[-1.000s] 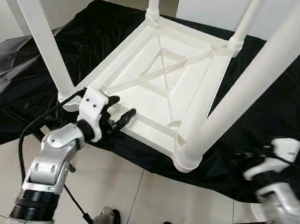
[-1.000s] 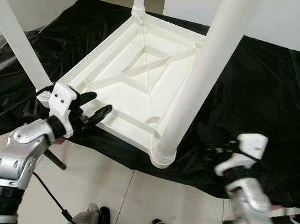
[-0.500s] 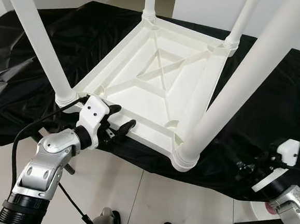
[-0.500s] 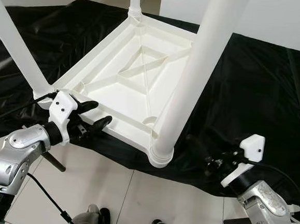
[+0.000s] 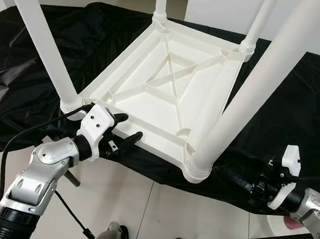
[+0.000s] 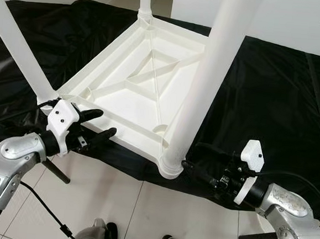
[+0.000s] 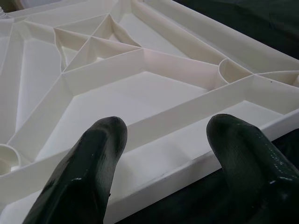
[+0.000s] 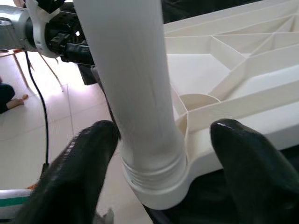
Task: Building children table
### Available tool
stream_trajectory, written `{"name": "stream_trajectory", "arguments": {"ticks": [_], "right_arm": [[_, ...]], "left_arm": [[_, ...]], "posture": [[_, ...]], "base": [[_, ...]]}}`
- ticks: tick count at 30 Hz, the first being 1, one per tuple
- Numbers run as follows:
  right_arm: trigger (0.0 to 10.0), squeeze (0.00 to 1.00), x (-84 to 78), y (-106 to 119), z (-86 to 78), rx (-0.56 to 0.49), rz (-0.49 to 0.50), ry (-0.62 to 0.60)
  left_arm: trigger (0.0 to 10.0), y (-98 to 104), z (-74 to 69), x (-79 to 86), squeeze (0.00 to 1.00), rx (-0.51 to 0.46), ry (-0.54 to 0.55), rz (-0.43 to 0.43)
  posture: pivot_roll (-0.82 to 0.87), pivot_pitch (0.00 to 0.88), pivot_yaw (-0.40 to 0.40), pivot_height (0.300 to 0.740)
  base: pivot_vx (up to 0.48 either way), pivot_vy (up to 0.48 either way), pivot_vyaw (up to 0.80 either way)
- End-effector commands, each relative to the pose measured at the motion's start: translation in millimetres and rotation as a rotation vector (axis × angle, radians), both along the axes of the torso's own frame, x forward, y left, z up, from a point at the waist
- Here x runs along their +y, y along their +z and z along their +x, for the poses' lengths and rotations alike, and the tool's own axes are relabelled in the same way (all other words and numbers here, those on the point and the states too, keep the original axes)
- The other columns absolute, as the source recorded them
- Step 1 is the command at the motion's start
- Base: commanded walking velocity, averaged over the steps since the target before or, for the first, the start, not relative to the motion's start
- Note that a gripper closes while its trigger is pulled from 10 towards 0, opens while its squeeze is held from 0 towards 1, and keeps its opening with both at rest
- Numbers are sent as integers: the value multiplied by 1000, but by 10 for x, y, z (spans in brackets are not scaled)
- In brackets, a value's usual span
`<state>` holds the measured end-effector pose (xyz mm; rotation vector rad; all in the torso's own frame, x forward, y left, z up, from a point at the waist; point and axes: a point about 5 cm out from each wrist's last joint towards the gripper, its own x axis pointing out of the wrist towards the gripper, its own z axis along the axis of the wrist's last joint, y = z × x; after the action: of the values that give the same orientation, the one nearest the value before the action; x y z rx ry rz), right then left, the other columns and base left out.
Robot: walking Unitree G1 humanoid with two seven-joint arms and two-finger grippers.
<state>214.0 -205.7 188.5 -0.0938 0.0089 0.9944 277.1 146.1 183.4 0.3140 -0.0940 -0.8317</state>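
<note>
On the tiled floor at six o'clock, feet of a person (image 5: 115,235) just showing at the frame's lower edge. At eight o'clock, left claw (image 5: 123,129) spread wide, holding nothing, fingers (image 7: 91,158) poised over the near rim of the upturned children table (image 5: 167,92), one finger above the edge and one just outside it; judged a stance for steadying or gripping that rim. At four o'clock, right claw (image 6: 198,162) likewise agape and empty, fingers (image 8: 247,163) reaching either side of the near leg (image 6: 207,79) at its threaded collar, close but apparently not yet touching. Probably lined up to clasp and twist the leg tight in its corner socket, with the left holding the top against turning.

At centre, tabletop lying underside up on a black sheet (image 5: 294,108), ribs and cross-bracing exposed, presumably so the sockets face upward for the legs and the sheet spares the top from scratches. Four white legs standing in the corners: near one at five o'clock, another (image 5: 44,44) at nine o'clock by the left claw, two more at twelve and one o'clock. Assembly judged nearly complete, tightening remaining. Beyond, pale wall and floor.
</note>
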Motion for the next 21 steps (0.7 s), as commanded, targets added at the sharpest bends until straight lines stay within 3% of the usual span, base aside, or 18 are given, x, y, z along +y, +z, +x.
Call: {"name": "stream_trajectory", "arguments": {"ticks": [1, 2, 11, 12, 13, 21], "right_arm": [[10000, 961, 14, -29, -9, 35, 12, 27], [10000, 1000, 33, -30, -8, 37, 14, 40], [10000, 1000, 107, -12, 49, 4, 15, 55], [10000, 333, 128, -10, 65, -7, 16, 57], [10000, 0, 156, -14, 84, -16, 16, 58], [10000, 0, 385, -81, 269, -61, 73, -31]], "left_arm": [[10000, -28, -126, -88, 0, 52, -241, 51], [10000, -29, -127, -90, 0, 51, -242, 51], [10000, -20, -127, -110, 0, 49, -252, 59], [10000, -14, -128, -119, 0, 48, -257, 57], [10000, -10, -126, -126, 0, 46, -260, 58], [10000, 22, -124, -171, 0, 36, -276, 54]], "posture": [[65, 136, 12, 740], [67, 135, 10, 740], [70, 136, 10, 740], [71, 138, 8, 740], [72, 139, 8, 740], [79, 148, 0, 740]], "base": [[0, 0, 0], [0, 0, 0], [0, 0, 0], [0, 0, 0], [0, 0, 0], [0, 0, 0]]}}
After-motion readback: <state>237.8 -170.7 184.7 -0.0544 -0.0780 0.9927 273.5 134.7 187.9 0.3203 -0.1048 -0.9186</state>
